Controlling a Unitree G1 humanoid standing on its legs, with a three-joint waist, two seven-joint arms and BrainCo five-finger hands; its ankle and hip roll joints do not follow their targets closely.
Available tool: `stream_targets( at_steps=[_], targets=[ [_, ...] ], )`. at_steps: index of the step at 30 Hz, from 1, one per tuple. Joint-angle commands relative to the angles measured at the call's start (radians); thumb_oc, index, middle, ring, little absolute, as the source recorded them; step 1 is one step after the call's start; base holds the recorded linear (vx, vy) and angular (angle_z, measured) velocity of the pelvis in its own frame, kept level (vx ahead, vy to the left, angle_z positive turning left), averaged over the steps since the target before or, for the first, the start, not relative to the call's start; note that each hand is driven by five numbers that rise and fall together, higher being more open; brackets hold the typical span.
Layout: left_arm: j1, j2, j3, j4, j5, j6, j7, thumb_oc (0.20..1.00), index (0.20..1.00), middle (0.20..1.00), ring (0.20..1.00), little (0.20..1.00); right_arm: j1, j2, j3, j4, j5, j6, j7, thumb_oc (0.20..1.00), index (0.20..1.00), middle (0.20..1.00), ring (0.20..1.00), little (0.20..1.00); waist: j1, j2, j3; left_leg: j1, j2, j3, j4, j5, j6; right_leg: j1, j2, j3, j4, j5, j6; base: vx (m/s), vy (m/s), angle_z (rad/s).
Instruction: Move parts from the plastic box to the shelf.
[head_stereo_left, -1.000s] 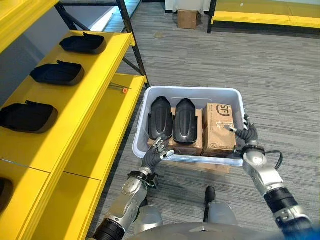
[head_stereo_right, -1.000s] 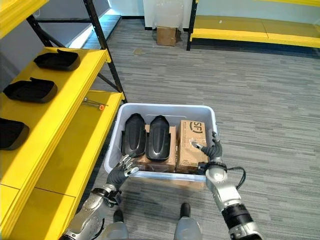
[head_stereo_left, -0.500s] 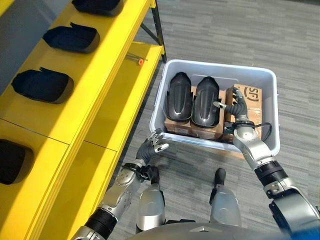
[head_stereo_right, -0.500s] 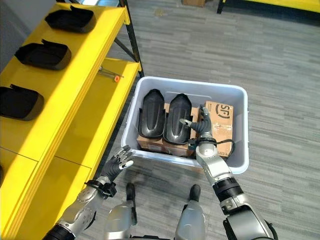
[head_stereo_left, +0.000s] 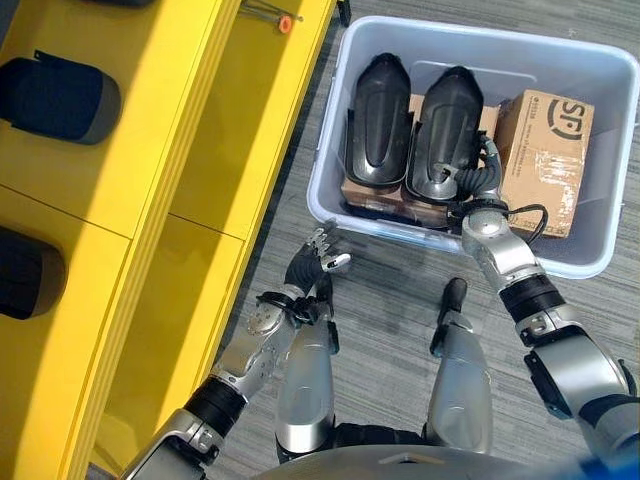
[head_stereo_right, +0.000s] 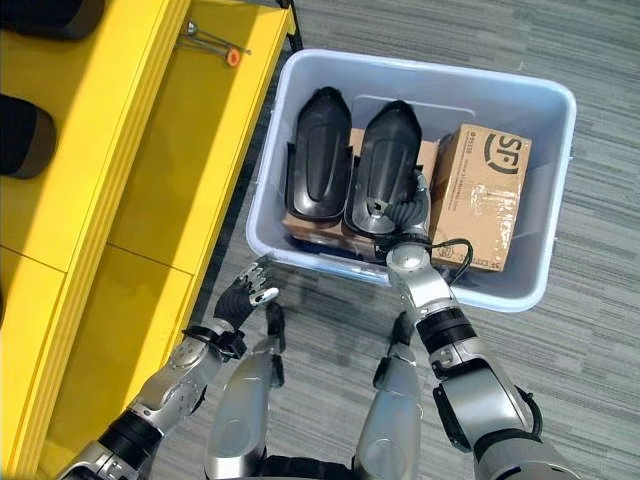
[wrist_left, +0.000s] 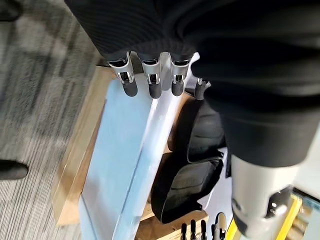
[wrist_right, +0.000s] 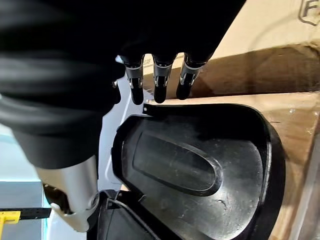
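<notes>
While two black moulded parts lie side by side inside the plastic box (head_stereo_left: 600, 255), resting on brown cardboard with their long axes running from the near wall toward the far wall, the right robot hand (head_stereo_left: 478, 178) sits at the near end of the right-hand part (head_stereo_left: 444, 130), just inside the near wall. Its wrist view shows the fingertips (wrist_right: 159, 91) extended, relaxed and apart at the rim of that part's hollow face, holding nothing. The left-hand part (head_stereo_left: 377, 118) lies just beside it, on the shelf side. A cardboard carton (head_stereo_left: 543, 145) stands on the other side of the robot hand. The left robot hand (head_stereo_left: 310, 268) hangs outside the box over the grey floor, fingers loosely spread and empty, between the box and the yellow shelf (head_stereo_left: 200, 150). By position, the right robot hand is the nearer one, and a grasp would probably close across the part's narrow width.
</notes>
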Motion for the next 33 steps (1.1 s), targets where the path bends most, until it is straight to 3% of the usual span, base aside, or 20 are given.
stream_targets(
  at_steps=[1, 8, 20, 31, 32, 33],
  targets=[
    [0.051, 0.009, -0.035, -0.15, -0.028, -0.014, -0.022, 1.0, 1.0, 1.0, 1.0, 1.0, -0.037, -0.029, -0.029, -0.038, 0.008, -0.039, -0.05, 1.0, 1.0, 1.0, 1.0, 1.0, 0.005, 0.004, -0.031, -0.075, -0.047, -0.02, 0.064, -0.07, 0.058, -0.039, 0.02, -0.025, 0.116, -0.093, -0.021, -0.02, 0.058, 0.04],
    [0.044, -0.017, -0.058, -0.159, -0.029, -0.049, 0.046, 1.0, 1.0, 1.0, 1.0, 1.0, -0.035, -0.029, -0.03, -0.106, -0.076, -0.11, -0.115, 1.0, 1.0, 1.0, 1.0, 1.0, -0.006, 0.018, -0.031, -0.175, -0.063, -0.008, 0.104, -0.079, 0.069, -0.128, 0.029, -0.004, 0.136, -0.095, -0.031, -0.03, 0.047, -0.05],
    [0.04, -0.02, -0.068, -0.163, -0.033, -0.031, 0.031, 1.0, 1.0, 1.0, 1.0, 1.0, -0.066, -0.028, -0.036, -0.068, -0.015, -0.076, -0.098, 1.0, 1.0, 1.0, 1.0, 1.0, -0.002, 0.029, -0.031, -0.21, -0.066, -0.009, 0.118, -0.08, 0.067, -0.162, 0.031, 0.0, 0.15, -0.1, -0.037, 0.0, 0.01, -0.02],
    [0.023, 0.0, -0.073, -0.171, -0.061, 0.006, 0.009, 1.0, 1.0, 1.0, 1.0, 1.0, -0.234, -0.069, -0.072, 0.177, 0.103, -0.057, -0.114, 1.0, 1.0, 1.0, 1.0, 1.0, 0.044, 0.062, -0.031, -0.288, -0.085, -0.032, 0.155, -0.083, 0.071, -0.229, 0.022, -0.011, 0.208, -0.12, -0.043, 0.01, 0.0, 0.03],
    [0.032, 0.001, -0.08, -0.172, -0.061, 0.01, 0.006, 1.0, 1.0, 1.0, 1.0, 1.0, -0.232, -0.071, -0.072, 0.196, 0.111, -0.059, -0.107, 1.0, 1.0, 1.0, 1.0, 1.0, 0.046, 0.063, -0.031, -0.266, -0.089, -0.038, 0.162, -0.109, 0.064, -0.209, 0.019, -0.003, 0.22, -0.146, -0.035, 0.02, 0.005, 0.08],
    [0.021, 0.002, -0.078, -0.173, -0.06, 0.011, 0.004, 1.0, 1.0, 1.0, 1.0, 1.0, -0.261, -0.076, -0.07, 0.219, 0.14, -0.059, -0.108, 1.0, 1.0, 1.0, 1.0, 1.0, 0.051, 0.069, -0.031, -0.298, -0.089, -0.035, 0.162, -0.085, 0.072, -0.237, 0.019, -0.011, 0.219, -0.125, -0.045, 0.09, 0.003, 0.09]
  ],
)
